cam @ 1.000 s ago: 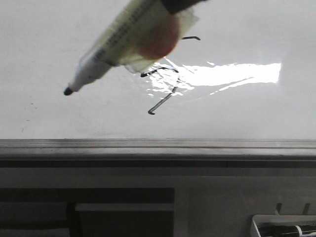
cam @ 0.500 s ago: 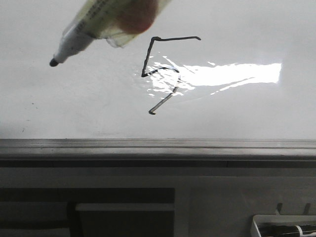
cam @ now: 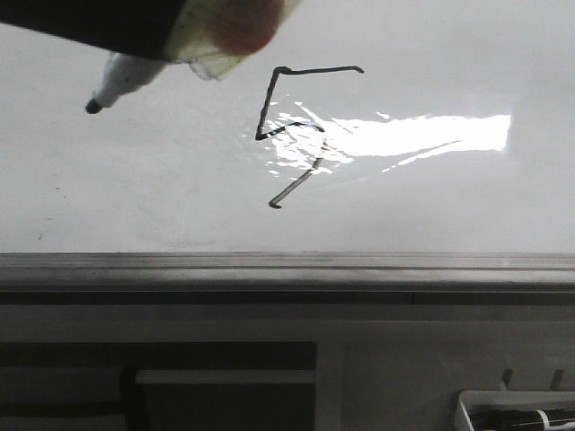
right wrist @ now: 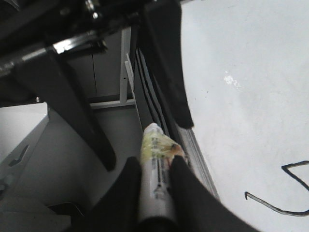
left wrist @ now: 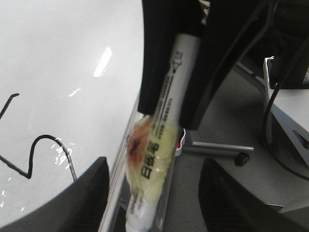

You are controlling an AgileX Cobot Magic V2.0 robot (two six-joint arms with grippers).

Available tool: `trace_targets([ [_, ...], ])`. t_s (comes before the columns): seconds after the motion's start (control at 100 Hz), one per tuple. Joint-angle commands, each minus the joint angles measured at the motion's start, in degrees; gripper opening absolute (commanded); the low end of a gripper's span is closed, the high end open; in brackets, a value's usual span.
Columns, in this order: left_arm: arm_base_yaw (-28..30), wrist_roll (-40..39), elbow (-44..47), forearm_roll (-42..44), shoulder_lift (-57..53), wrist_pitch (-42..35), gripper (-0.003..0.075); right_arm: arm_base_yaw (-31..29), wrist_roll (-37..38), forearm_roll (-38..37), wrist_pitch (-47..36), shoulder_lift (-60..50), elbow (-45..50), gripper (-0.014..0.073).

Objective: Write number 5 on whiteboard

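Observation:
The number 5 (cam: pixel 289 135) is drawn in thin black strokes on the glossy whiteboard (cam: pixel 449 206), partly across the glare patch. My right gripper (right wrist: pixel 154 164) is shut on a white and yellow marker (right wrist: pixel 155 159). In the front view the marker (cam: pixel 135 76) slants in from the top, its black tip to the left of the 5 and apart from the strokes. My left gripper (left wrist: pixel 154 164) is open, its two fingers wide on either side of the marker (left wrist: pixel 154 159) without touching it. Parts of the 5 show in the left wrist view (left wrist: pixel 34 145) and the right wrist view (right wrist: pixel 289 186).
A grey metal edge strip (cam: pixel 287 265) runs along the whiteboard's near side. A small white tray (cam: pixel 517 413) holding markers stands at the bottom right. A dark gripper part (cam: pixel 81 22) crosses the top left of the front view. Table legs and cables lie beyond the board.
The marker has moved up and left, away from the 5, which is now fully uncovered. A dark gripper part has come in over the marker at the top left.

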Motion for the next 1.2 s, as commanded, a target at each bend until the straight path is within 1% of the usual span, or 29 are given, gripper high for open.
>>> trace_targets([
  [0.0, -1.81, -0.67, -2.12, -2.25, 1.57, -5.11, 0.0386, -0.14, -0.52, 2.83, -4.03, -0.65, -2.06, -0.0041],
  [0.11, -1.92, -0.67, -2.12, -2.25, 3.97, -7.00, 0.0380, -0.14, -0.52, 3.35, -3.92, -0.65, -2.06, -0.0041],
  [0.16, -1.92, -0.67, -2.12, -2.25, 4.59, -7.78, 0.0357, -0.14, -0.52, 3.35, -3.92, -0.65, -2.06, -0.0041],
  [0.23, -1.92, -0.67, -2.12, -2.25, 4.83, -8.53, 0.0293, -0.14, -0.52, 3.35, -3.78, -0.65, -2.06, -0.0041],
  [0.35, -1.92, -0.67, -2.12, -2.25, 4.72, -9.22, 0.0127, -0.16, -0.52, 3.35, -3.78, -0.65, -2.06, -0.0041],
  [0.38, -1.92, -0.67, -2.12, -2.25, 4.72, -9.22, 0.0101, -0.16, -0.52, 3.35, -3.88, -0.65, -2.06, -0.0041],
  [0.42, -1.92, -0.67, -2.12, -2.25, 4.72, -8.98, 0.0084, -0.26, -0.52, 3.35, -3.99, -0.65, -2.06, -0.0041],
  [0.55, -1.92, -0.67, -2.12, -2.75, 4.72, -8.59, 0.0090, -2.20, 0.88, 3.35, -4.22, -0.65, -2.06, -0.0041],
  [0.62, -1.92, -0.67, -2.12, -2.83, 4.72, -8.71, 0.0125, -4.33, 2.61, 3.35, -3.85, -0.65, -1.94, -0.0041],
  [0.67, -1.92, -0.67, -2.12, -2.83, 4.72, -8.71, 0.0179, -5.67, 2.72, 3.35, -3.10, -0.65, -1.94, -0.0041],
  [0.77, -1.92, -0.67, -2.12, -2.98, 4.72, -8.91, 0.0346, -6.88, 2.72, 3.35, -1.43, -0.65, -1.94, -0.0041],
  [0.8, -1.92, -0.77, -2.12, -2.98, 4.72, -8.91, 0.0386, -6.88, 2.72, 3.35, -0.88, -0.65, -1.94, -0.0041],
  [0.84, -1.92, -0.77, -2.12, -3.26, 4.72, -8.91, 0.0427, -6.88, 2.72, 3.35, -0.53, -0.65, -1.94, -0.0041],
  [0.87, -1.92, -0.77, -2.12, -3.26, 4.72, -8.91, 0.0440, -6.88, 2.72, 3.35, -0.11, -0.65, -1.94, -0.0041],
  [0.95, -1.92, -0.77, -2.12, -3.26, 4.72, -8.80, 0.0433, -6.88, 2.72, 3.35, 0.12, -0.65, -1.94, -0.0041],
  [1.0, -1.92, -0.77, -2.12, -3.26, 4.72, -8.80, 0.0406, -6.88, 2.72, 3.47, 0.02, -0.65, -1.94, -0.0041],
  [1.07, -1.92, -0.77, -2.12, -3.26, 4.72, -8.80, 0.0336, -6.88, 2.72, 3.86, 0.01, -0.65, -1.94, -0.0041],
  [1.19, -1.92, -0.77, -2.12, -3.26, 4.72, -8.80, 0.0176, -6.88, 2.72, 4.27, 0.01, -0.65, -1.94, -0.0041],
])
